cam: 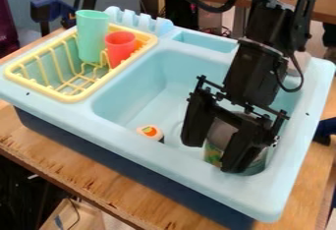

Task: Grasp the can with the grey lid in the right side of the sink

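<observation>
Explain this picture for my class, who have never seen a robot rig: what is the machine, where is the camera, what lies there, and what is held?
The machine is a black robot arm, coming in from the top edge. The fixed camera looks down at a slant. On a wooden table stands a light blue toy sink. A yellow rack at its left side holds a green cup and a red cup. In the basin lie a small round toy with an orange centre and a can. The arm's two-fingered tool hangs down at the can, its fingers apart; whether it grips the can, I cannot tell.
</observation>
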You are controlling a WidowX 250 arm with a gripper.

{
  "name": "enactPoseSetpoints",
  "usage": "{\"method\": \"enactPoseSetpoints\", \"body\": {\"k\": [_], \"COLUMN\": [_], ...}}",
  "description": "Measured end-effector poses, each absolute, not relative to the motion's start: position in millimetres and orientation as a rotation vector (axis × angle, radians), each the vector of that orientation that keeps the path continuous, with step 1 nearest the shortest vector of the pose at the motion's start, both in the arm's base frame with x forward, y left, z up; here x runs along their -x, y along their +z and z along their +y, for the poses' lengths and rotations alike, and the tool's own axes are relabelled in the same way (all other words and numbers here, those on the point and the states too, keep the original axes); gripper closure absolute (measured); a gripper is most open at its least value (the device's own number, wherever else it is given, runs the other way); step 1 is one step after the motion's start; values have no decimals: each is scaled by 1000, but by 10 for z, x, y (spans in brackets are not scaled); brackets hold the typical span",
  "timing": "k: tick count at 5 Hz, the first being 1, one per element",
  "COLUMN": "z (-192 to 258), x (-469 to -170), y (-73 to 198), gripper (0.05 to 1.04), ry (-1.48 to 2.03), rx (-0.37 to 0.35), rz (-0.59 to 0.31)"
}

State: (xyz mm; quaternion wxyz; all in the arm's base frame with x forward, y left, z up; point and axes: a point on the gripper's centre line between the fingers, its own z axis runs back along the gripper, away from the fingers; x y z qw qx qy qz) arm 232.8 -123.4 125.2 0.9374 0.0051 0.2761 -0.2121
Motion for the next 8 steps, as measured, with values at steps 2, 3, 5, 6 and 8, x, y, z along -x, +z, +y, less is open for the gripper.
{"method": "enactPoseSetpoints", "body": {"k": [2,3,5,6,8], "z": [-1216,-1217,-1182,-1222,-1074], "x": [-2671,-2934,-3094,-2988,-2619], "y": [1100,1111,1215,1251,2114], "gripper": [84,84,83,83,83], "ry": [-454,-470,-483,-498,-431], "rx": [-105,-153,-197,-155,-168], "rz": [523,415,354,415,218]}}
